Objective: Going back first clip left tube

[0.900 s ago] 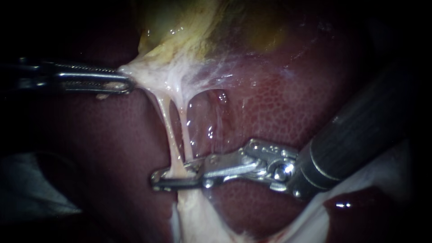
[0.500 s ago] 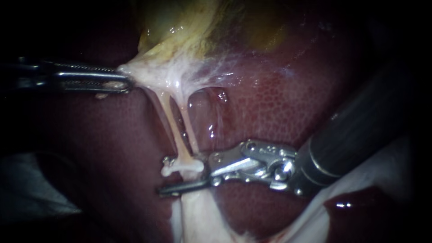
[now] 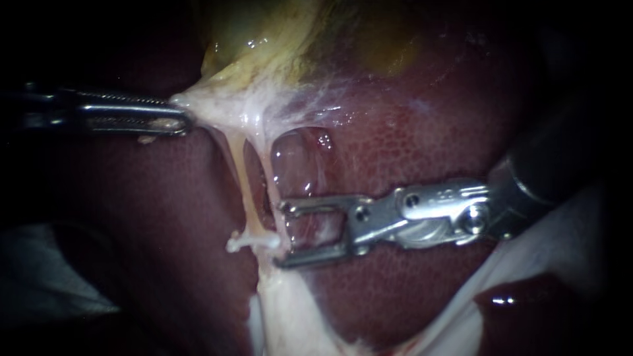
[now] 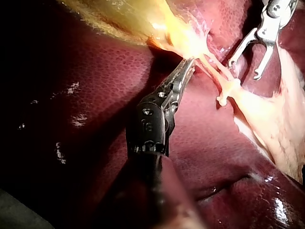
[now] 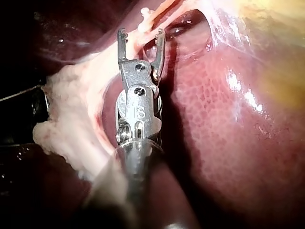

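Endoscope: left instrument (image 3: 181,122), in from 9 o'clock, is clamped on white tissue (image 3: 217,109) below the gallbladder (image 3: 264,39). Right instrument (image 3: 282,234) gapes empty, and the clip (image 3: 254,242) on the left tube (image 3: 242,178) sits at 9 o'clock from its tips. Left wrist: clip clearly apart from those jaws. Right wrist: clip just ahead of them.

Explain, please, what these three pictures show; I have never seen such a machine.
It is a surgical robot working on a pig's dark red liver and yellow-green gallbladder. One picture comes from an endoscope close to the tissue; the other two come from cameras on each arm. The slender metal left instrument has its claw shut on the pale white tissue at the gallbladder's edge. The right instrument has an open claw, holding nothing, beside a cream clip on the left thin pale tube.
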Available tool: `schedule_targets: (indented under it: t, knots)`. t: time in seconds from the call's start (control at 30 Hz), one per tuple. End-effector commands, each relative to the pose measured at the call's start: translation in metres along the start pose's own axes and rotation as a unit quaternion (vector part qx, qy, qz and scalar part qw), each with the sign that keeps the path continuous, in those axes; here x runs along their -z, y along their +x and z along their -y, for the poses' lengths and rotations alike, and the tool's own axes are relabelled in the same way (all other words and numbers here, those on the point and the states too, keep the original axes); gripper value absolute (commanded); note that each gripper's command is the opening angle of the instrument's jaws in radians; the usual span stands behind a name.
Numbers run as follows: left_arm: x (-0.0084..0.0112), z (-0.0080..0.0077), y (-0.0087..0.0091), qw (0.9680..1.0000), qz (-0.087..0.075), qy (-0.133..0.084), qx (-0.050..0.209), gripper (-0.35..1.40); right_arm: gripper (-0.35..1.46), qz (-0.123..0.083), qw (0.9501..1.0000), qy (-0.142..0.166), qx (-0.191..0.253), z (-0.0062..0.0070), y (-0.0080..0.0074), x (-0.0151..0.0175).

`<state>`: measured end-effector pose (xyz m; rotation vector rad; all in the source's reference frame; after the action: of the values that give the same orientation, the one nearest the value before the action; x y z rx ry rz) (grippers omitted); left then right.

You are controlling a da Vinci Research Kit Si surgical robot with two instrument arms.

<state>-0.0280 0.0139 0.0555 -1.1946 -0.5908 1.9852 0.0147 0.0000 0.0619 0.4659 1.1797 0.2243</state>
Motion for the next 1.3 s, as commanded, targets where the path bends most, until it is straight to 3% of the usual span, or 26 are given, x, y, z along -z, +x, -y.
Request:
schedule_targets:
  t: [0.03,0.23,0.43,0.63,0.8,1.0,1.3]
  knots:
    - [0.0,0.0001,0.0,1.0,0.0,0.0,0.0,-0.35,0.49,0.002,1.0,0.0,0.002,0.0001,0.0002,0.0008]
    - [0.0,0.0001,0.0,1.0,0.0,0.0,0.0,-0.35,0.5,0.006,0.9994,-0.014,0.03,0.0003,0.0012,0.0067]
    - [-0.0004,0.0002,-0.0002,1.0,0.0,0.001,-0.001,-0.35,0.5,0.012,0.9978,-0.026,0.06,-0.0003,0.0017,0.0106]
    - [-0.0021,0.0007,-0.0013,1.0,-0.002,0.006,-0.004,-0.35,0.5,0.013,0.9975,-0.028,0.064,-0.0004,0.0015,0.0112]
    - [-0.005,0.0016,-0.0031,0.9999,-0.001,-0.002,-0.01,-0.35,0.49,0.013,0.9974,-0.028,0.064,-0.0004,0.0015,0.0112]
    - [-0.0079,0.0025,-0.0039,0.9999,0.0,-0.01,-0.008,-0.35,0.49,0.013,0.9974,-0.028,0.064,-0.0004,0.0014,0.0113]
    - [-0.0082,0.0024,-0.0039,0.9999,0.0,-0.012,-0.008,-0.35,0.49,0.013,0.9975,-0.026,0.065,-0.0003,0.0014,0.0115]
